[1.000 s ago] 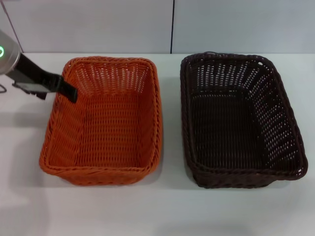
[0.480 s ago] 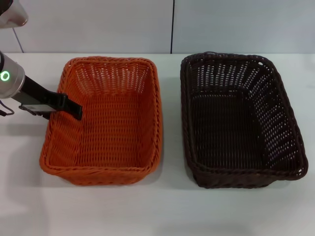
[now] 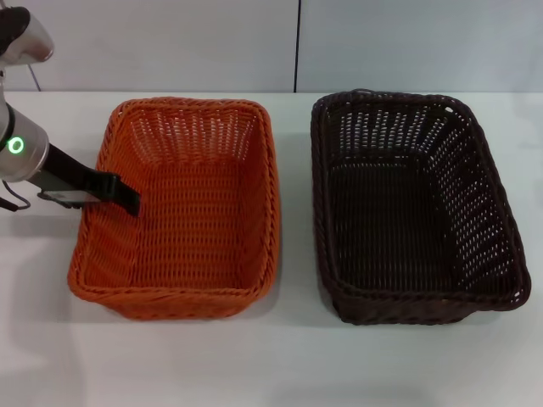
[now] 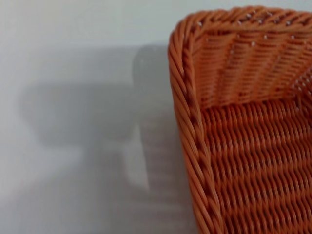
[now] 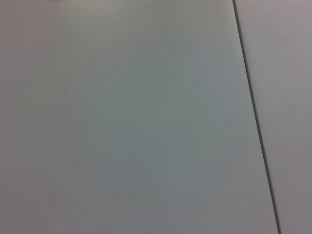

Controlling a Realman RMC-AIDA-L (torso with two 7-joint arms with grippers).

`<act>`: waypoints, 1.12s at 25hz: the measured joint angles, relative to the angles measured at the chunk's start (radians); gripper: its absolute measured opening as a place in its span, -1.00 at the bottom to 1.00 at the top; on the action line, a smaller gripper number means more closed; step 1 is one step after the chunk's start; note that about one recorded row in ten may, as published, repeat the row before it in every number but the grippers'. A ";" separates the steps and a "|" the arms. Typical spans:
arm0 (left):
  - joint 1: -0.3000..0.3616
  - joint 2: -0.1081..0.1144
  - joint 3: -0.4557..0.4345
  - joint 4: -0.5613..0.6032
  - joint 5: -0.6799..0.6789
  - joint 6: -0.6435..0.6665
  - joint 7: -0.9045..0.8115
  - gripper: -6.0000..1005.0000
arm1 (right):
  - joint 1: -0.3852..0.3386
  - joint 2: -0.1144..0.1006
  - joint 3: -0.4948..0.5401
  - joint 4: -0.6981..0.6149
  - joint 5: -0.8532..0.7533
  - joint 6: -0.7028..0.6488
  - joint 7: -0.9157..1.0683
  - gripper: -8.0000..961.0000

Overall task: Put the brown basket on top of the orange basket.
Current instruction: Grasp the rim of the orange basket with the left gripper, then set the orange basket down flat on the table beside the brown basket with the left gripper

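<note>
The orange basket stands on the left of the white table, and its braided rim and a corner also show in the left wrist view. The brown basket stands beside it on the right, apart from it and empty. My left gripper is at the orange basket's left rim, about halfway along it. It is open, with one dark finger reaching inside the basket over the rim. It holds nothing. My right gripper is out of view.
The white table has bare room in front of both baskets and to the left of the orange one. A grey wall with a dark vertical seam rises behind. The right wrist view shows only a plain grey surface with a seam.
My left gripper has moved toward me along the orange basket's left rim and come lower. Both baskets have stayed in place.
</note>
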 joint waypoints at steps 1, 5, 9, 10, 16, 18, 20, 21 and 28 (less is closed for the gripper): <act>0.001 0.000 0.000 0.005 0.000 -0.002 0.000 0.53 | 0.001 0.000 0.000 0.000 0.000 0.000 0.000 0.18; 0.009 0.000 0.000 0.015 0.002 -0.027 0.000 0.37 | 0.002 0.000 0.000 -0.002 0.001 0.009 0.000 0.18; 0.010 0.000 0.005 0.010 0.004 -0.054 0.000 0.21 | 0.003 -0.001 -0.001 -0.006 0.001 0.018 0.000 0.19; 0.007 0.001 0.006 0.007 0.005 -0.057 0.001 0.17 | 0.003 -0.001 -0.001 -0.006 0.001 0.018 0.000 0.19; -0.005 0.003 0.013 0.001 0.006 -0.063 0.002 -0.36 | 0.003 -0.005 0.001 -0.006 0.001 0.023 0.000 0.19; -0.006 0.004 0.013 0.001 0.006 -0.063 0.002 -0.46 | 0.002 -0.006 0.002 -0.006 0.001 0.024 0.000 0.19; -0.006 0.005 0.013 0.003 0.006 -0.064 0.002 -0.57 | 0.000 -0.008 0.002 -0.006 0.001 0.024 0.000 0.19; -0.007 0.007 0.014 0.010 0.006 -0.062 0.005 -0.62 | -0.001 -0.009 0.002 -0.006 0.001 0.024 0.000 0.20; -0.021 0.071 0.006 0.077 -0.001 0.029 0.071 -0.63 | -0.004 -0.011 0.001 -0.006 0.001 0.024 0.000 0.20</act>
